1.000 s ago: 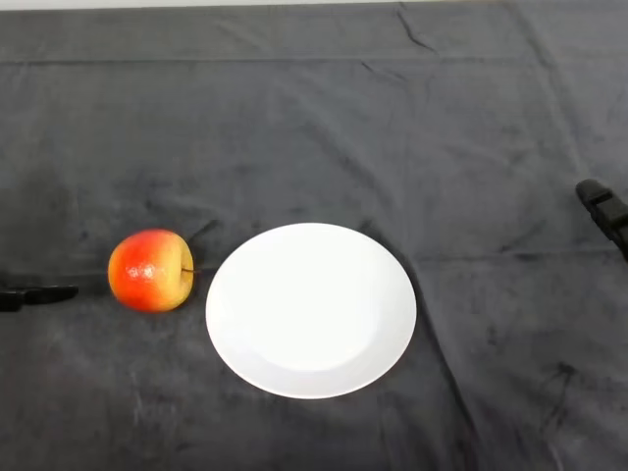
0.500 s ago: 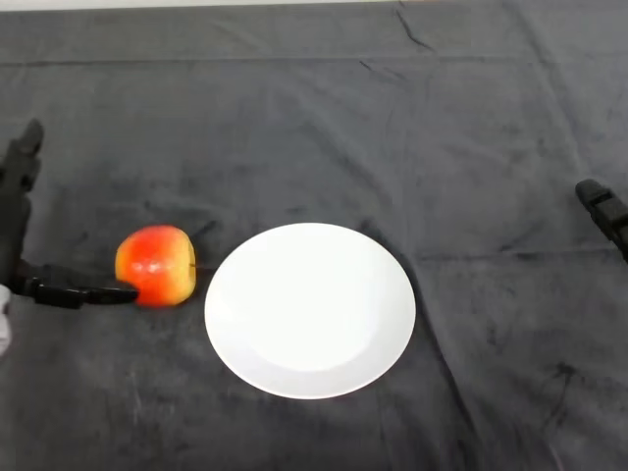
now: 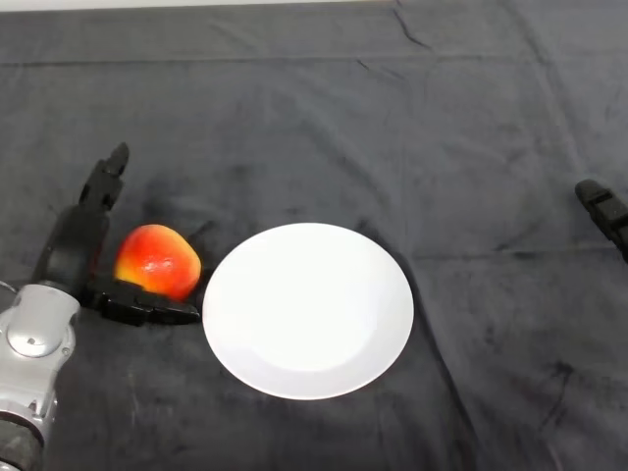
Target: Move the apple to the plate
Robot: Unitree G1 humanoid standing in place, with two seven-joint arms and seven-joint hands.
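Red-yellow apple (image 3: 157,261) beside white plate (image 3: 308,309)

The robot's left arm (image 3: 34,358) is a silver-grey, smooth metallic limb with rounded edges, and on its upper face sits a round, disc-shaped cap with a small dark mark at its centre. At the end of the arm comes a matt black hand (image 3: 83,250) built of thick, blocky segments. Its black fingers (image 3: 106,177) are long and chunky with blunt tips, and its black thumb (image 3: 147,304) is a stout, ridged bar of the same dull material
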